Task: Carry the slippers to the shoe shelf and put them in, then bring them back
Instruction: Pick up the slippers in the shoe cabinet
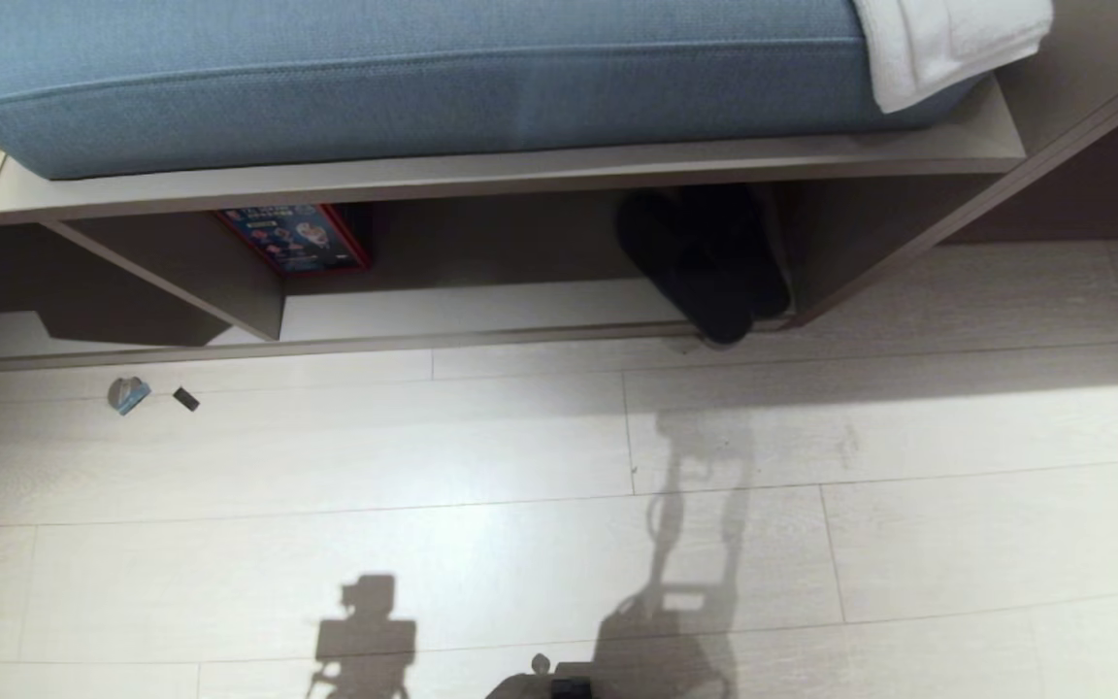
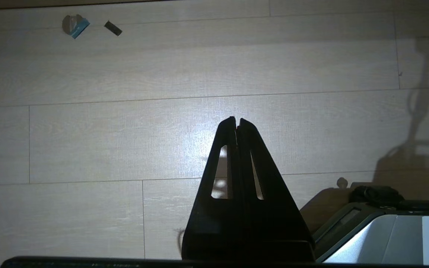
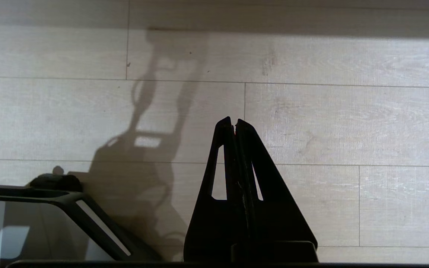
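Light fell from behind the robot, casting its long shadow toward twelve o'clock across the pale floor, with a smaller camera-shaped shadow at seven o'clock. A soft glare patch sat near the head view's centre. The shoe shelf interior lay dim, so the slippers read as a dark mass, perhaps two overlapping. Both wrist views were dim toward the corners, the closed left gripper and right gripper mere black silhouettes.

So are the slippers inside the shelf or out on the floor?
Inside, almost. The slippers sit in a compartment of the shoe shelf, with one toe poking over its front edge. Neither gripper holds them.
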Robot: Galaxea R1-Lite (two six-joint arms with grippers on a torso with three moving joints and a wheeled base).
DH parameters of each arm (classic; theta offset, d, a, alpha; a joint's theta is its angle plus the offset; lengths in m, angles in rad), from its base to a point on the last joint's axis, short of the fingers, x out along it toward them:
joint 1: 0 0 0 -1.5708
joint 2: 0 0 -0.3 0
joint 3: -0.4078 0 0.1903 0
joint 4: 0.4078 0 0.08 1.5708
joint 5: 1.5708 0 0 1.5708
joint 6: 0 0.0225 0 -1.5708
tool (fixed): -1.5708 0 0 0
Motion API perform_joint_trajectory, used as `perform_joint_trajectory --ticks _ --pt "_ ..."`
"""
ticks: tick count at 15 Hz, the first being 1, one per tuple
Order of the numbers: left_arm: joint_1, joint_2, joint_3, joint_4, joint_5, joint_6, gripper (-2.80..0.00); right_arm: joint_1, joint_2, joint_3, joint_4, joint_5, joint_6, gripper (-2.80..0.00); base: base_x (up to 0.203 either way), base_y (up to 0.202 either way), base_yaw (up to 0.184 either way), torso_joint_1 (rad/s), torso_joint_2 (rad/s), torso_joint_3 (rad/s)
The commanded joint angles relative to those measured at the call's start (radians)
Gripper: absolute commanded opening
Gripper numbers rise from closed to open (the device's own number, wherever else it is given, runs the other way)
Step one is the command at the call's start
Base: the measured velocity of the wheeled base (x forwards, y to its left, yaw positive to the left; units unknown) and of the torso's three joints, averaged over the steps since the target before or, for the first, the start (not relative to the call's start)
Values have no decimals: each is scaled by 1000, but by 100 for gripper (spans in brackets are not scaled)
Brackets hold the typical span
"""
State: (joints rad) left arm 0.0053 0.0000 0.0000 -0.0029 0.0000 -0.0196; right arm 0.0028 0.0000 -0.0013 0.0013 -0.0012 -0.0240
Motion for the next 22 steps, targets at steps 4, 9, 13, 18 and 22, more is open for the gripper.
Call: perform_joint_trajectory --ticks 4,9,13,18,22 --pt "1 0 0 -2 1 -3 -280 0 2 1 0 1 1 -280 0 0 0 2 3 -198" --pt "1 0 0 -2 2 -3 -280 0 2 1 0 4 3 -280 0 0 0 1 1 -196" --pt "1 0 0 -2 0 -3 -280 0 1 1 0 6 0 -280 0 0 0 3 1 -198" --pt "2 0 0 -2 0 -5 -280 0 1 1 0 7 -34 -280 0 0 0 1 1 -196" --pt "1 0 0 -2 2 -5 -280 0 2 1 0 7 -36 -280 0 0 0 2 3 -194"
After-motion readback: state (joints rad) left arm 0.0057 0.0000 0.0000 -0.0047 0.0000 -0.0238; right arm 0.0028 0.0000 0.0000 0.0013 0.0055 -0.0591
